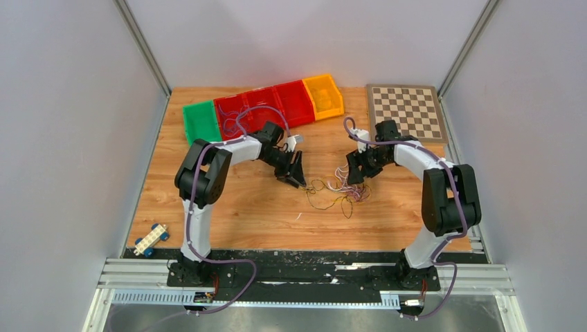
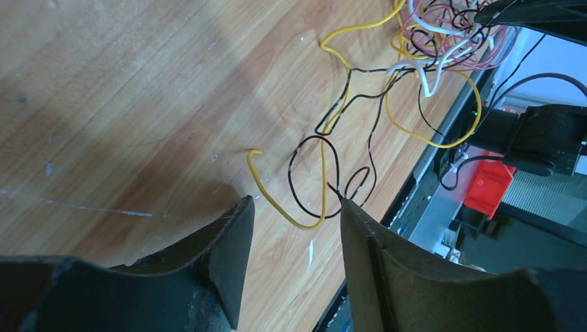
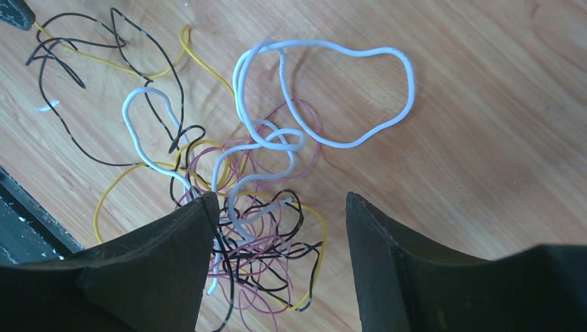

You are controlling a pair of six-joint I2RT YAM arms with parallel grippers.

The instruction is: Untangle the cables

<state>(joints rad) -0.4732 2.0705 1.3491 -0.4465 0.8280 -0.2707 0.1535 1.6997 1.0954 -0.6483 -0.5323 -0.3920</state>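
Near the front edge of the wooden table [image 1: 263,214], at about 8 o'clock from its centre, lies a small white toy car [image 1: 151,240] with blue wheels. The cables [image 1: 337,194] lie near the centre of the table, a loose tangle of thin yellow, black, white and pink wires. The left gripper [image 1: 299,181] is low at the 10 o'clock end of the tangle. Its jaws stand apart and clamp nothing, and 1 yellow loop and 1 black loop lie on the wood just in front of its fingertips [image 2: 239,214]. The right gripper [image 1: 353,177] is over the 1 o'clock part, jaws also apart, holding nothing. The dense knot lies between and under its fingers [image 3: 187,235]. At the far edge, from 11 to 12 o'clock, stand 1 green bin [image 1: 201,121], 3 red bins [image 1: 263,107] and 1 orange bin [image 1: 324,95] in a row. A chessboard [image 1: 407,112] lies at 1 o'clock.
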